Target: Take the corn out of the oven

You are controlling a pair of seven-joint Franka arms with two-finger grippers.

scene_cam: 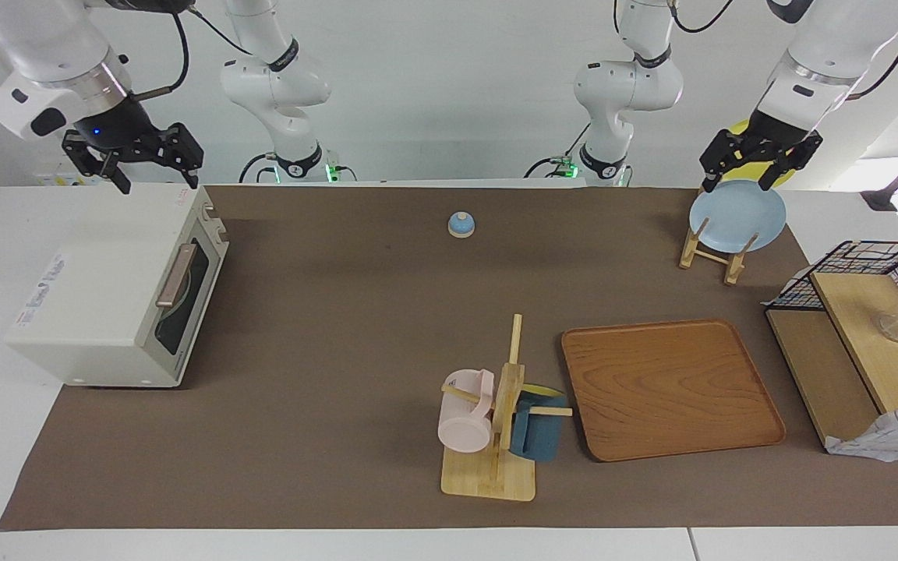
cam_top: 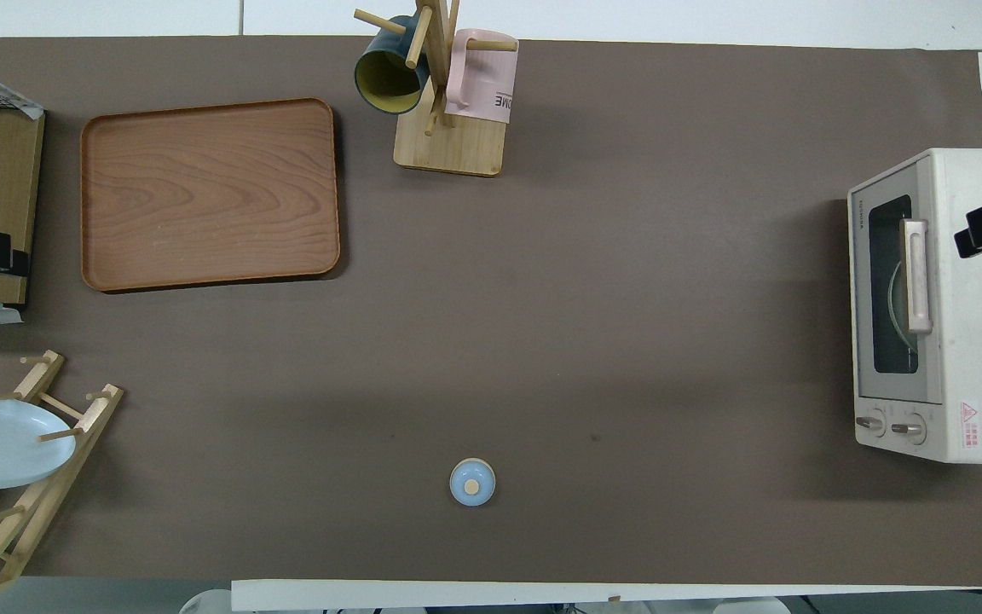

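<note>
The oven (scene_cam: 118,292) is set lengthwise along the table's depth, its shut door turned toward the table's middle. The corn cannot be seen. Both the right gripper (scene_cam: 151,167) over the oven and the left gripper (scene_cam: 741,175) over the blue plate (scene_cam: 737,218) are held spread.

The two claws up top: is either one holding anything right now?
No. The right gripper hangs open over the oven, and the left gripper hangs open over the blue plate. Neither holds anything.
</note>
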